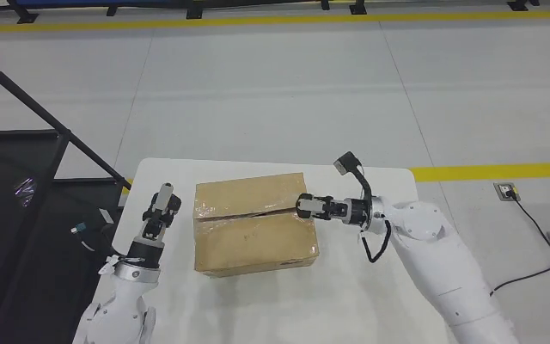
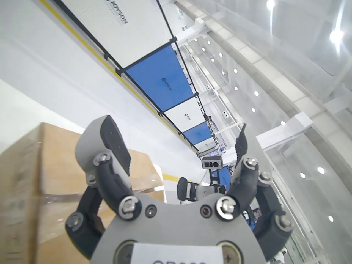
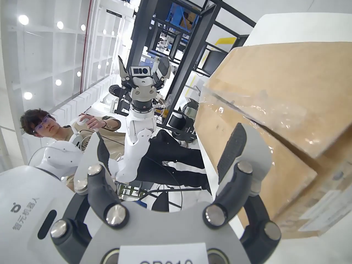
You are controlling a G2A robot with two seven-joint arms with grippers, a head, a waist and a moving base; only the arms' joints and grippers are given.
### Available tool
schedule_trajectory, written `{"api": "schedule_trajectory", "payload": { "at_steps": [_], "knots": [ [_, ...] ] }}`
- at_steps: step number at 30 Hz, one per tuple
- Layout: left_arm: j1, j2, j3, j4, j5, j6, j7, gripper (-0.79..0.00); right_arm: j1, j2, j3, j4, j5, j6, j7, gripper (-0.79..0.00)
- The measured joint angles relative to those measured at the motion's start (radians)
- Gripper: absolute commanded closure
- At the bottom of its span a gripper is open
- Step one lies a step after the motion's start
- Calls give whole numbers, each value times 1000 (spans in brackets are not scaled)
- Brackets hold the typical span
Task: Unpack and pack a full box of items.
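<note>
1. The right claw point(image 3: 167, 135) stands wide with nothing between its grey fingers. These are faced with black ribbed rubber pads point(image 3: 229, 149). One finger lies just over one end of the brown cardboard box point(image 3: 288, 83), near its taped seam, and we cannot tell whether it touches.
2. The left claw point(image 2: 174, 135) is likewise spread wide and bare. It is tilted upward near the box's opposite end, apart from it.
3. A white sticker point(image 3: 162, 252) with dark print sits on the right claw's grey base plate, and a like one sits on the left's. Both are cut off at the edge, so we cannot read them. Faint print on the box's side is too blurred to make out.
4. The box is rectangular, matt and shut. Its top flaps meet in a seam sealed with glossy, wrinkled clear tape point(image 3: 247, 108).
5. It stands mid-way on the smooth white desk point(image 1: 361, 284), which has rounded corners, between the two claws.
</note>
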Motion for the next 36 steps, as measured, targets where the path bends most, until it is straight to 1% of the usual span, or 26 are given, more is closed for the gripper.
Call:
{"api": "schedule_trajectory", "payload": {
  "at_steps": [1,4,7,10,13,15,18,23,31,36],
  "knots": [
    [12,3,-28,19,-13,-9,-23,-785,39,-14,-35,34,8,23,-7,-785],
    [30,9,-67,65,-21,-35,-67,-785,128,-48,-113,123,36,62,-7,-785],
    [32,11,-73,95,-35,-54,-85,-785,199,-78,-173,208,50,92,14,-785],
    [37,11,-65,102,-42,-69,-102,-785,247,-100,-210,272,63,100,40,-785],
    [34,13,-54,102,-32,-77,-123,-785,275,-115,-225,315,83,81,64,-785],
    [25,13,-46,106,-29,-76,-132,-785,291,-125,-240,333,68,84,53,-785],
    [6,14,-31,114,-26,-69,-140,-785,311,-143,-270,357,41,114,15,-785],
    [-24,14,-6,128,-6,-59,-143,-785,345,-174,-309,414,29,166,-2,-785],
    [-80,15,34,161,40,-28,-142,-785,385,-203,-336,499,32,198,81,-785],
    [-105,14,65,179,61,-18,-144,-785,390,-214,-345,531,12,203,79,-785]
  ]
}}
